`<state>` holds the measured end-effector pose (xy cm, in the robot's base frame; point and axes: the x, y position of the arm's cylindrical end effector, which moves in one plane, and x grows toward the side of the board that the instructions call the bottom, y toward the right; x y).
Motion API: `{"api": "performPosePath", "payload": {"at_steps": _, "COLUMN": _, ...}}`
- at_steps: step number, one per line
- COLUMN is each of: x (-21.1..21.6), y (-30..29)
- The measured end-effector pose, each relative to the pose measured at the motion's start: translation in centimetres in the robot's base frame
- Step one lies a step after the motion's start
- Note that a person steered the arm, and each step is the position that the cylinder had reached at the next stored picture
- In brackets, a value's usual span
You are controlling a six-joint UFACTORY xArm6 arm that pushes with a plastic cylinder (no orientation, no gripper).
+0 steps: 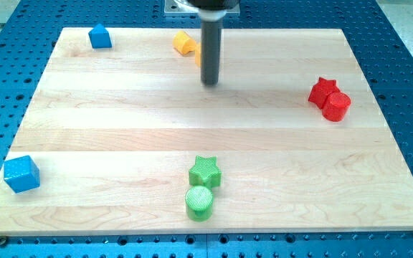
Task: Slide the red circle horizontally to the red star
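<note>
Dark and straight, my tip rests on the pale wooden board at upper centre, grasping nothing, just beside a smooth yellow block. Far right, the ridged red plastic circle touches the red plastic star, on its lower right.

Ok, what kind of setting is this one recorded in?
Probably a robotics lab bench: a wooden board lies on a blue perforated table, small coloured blocks like the red star are scattered about, and my tip hangs above.
</note>
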<state>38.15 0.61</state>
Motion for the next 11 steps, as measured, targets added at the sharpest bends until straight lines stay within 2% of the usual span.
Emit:
{"api": "performPosePath", "payload": {"at_steps": 1, "x": 10.3, "y": 8.9}}
{"api": "performPosePath", "payload": {"at_steps": 2, "x": 10.7, "y": 18.4}}
{"api": "performPosePath", "payload": {"at_steps": 3, "x": 7.3, "y": 23.9}}
{"api": "performPosePath", "payload": {"at_steps": 4, "x": 2.2, "y": 25.0}}
{"api": "performPosePath", "payload": {"at_steps": 5, "x": -1.1, "y": 24.6}}
{"api": "performPosePath", "payload": {"at_steps": 6, "x": 2.9, "y": 28.5}}
{"api": "performPosePath", "payload": {"at_steps": 9, "x": 8.6, "y": 18.3}}
{"api": "performPosePath", "payload": {"at_steps": 10, "x": 3.3, "y": 13.5}}
{"api": "performPosePath", "payload": {"at_steps": 11, "x": -2.7, "y": 11.5}}
